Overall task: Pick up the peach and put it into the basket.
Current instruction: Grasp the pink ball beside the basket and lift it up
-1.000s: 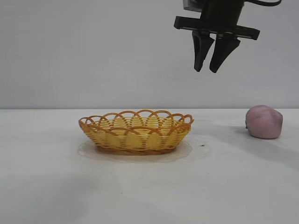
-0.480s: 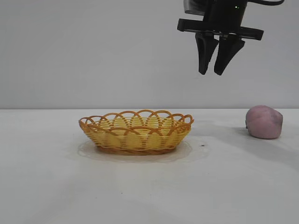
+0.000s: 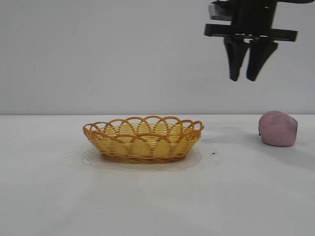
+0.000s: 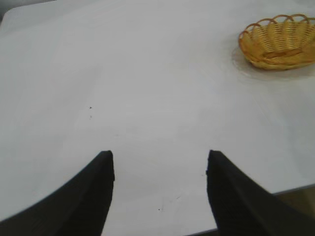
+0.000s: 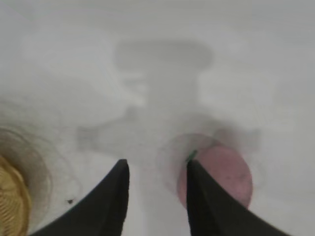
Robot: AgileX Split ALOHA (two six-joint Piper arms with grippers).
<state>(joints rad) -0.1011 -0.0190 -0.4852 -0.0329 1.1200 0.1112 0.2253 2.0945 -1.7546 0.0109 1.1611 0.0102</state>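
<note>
The dull pink peach [image 3: 278, 128] lies on the white table at the right. The yellow wicker basket [image 3: 142, 139] with an orange looped rim stands at the middle, empty. My right gripper [image 3: 243, 78] hangs high in the air, above and a little left of the peach, fingers pointing down, open and empty. In the right wrist view the peach [image 5: 224, 174] sits far below, partly behind one finger [image 5: 199, 196], and the basket's edge [image 5: 10, 201] shows at the side. My left gripper [image 4: 158, 157] is open and empty over bare table, with the basket [image 4: 278, 42] far off.
The white table [image 3: 49, 187] runs across the whole view with a plain grey wall behind. A table edge [image 4: 290, 189] shows in the left wrist view. A small dark speck [image 3: 213, 153] lies right of the basket.
My right gripper has moved to the right, from above the basket's right end toward the space over the peach. The peach and basket have not moved.
</note>
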